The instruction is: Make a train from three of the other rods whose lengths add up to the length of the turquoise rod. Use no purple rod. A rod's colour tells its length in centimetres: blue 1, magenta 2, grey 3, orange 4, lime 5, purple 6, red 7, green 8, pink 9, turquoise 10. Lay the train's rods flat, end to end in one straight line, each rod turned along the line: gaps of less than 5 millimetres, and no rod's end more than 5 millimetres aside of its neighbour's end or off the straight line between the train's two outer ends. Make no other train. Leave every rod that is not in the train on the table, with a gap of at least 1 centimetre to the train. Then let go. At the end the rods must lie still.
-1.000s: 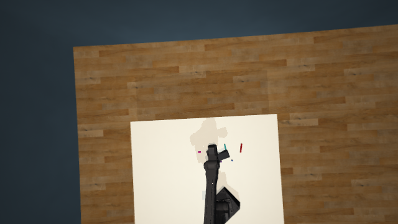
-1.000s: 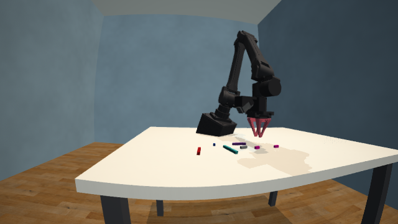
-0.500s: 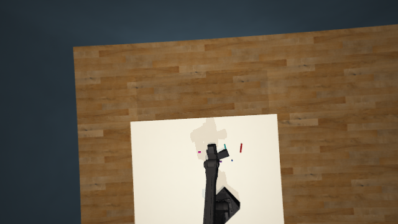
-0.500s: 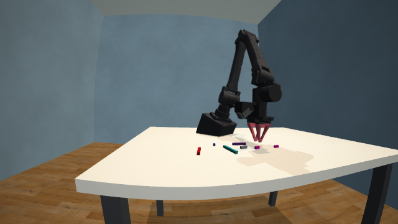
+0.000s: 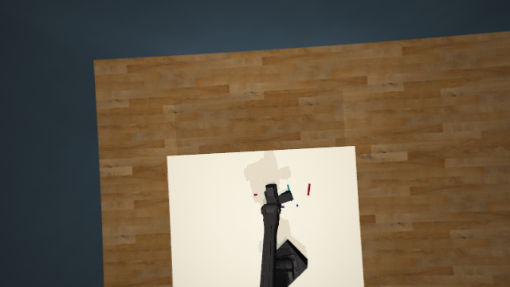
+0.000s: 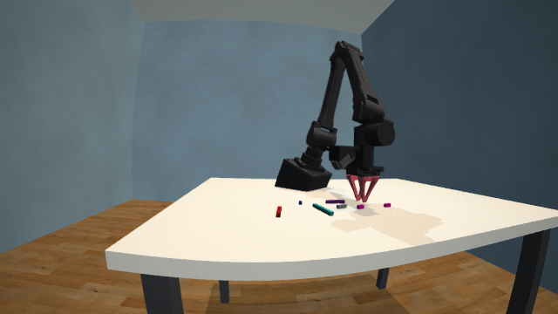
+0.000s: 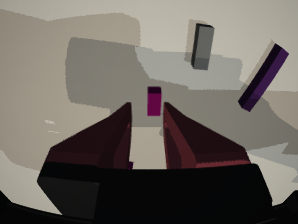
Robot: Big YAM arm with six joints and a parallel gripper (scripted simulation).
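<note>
White table (image 5: 215,239) (image 6: 244,244) (image 7: 150,145): shadowed
Gripper (image 6: 361,201) (image 7: 147,110): slightly spread, pinching nothing
Magenta rod (image 6: 360,207) (image 7: 154,102): wrist view, twelve o'clock from the jaws
Grey rod (image 6: 342,206) (image 7: 202,47): one o'clock

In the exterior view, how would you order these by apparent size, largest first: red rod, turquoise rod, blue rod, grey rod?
1. Long turquoise rod
2. Red rod
3. Short grey rod
4. Tiny blue rod
</note>
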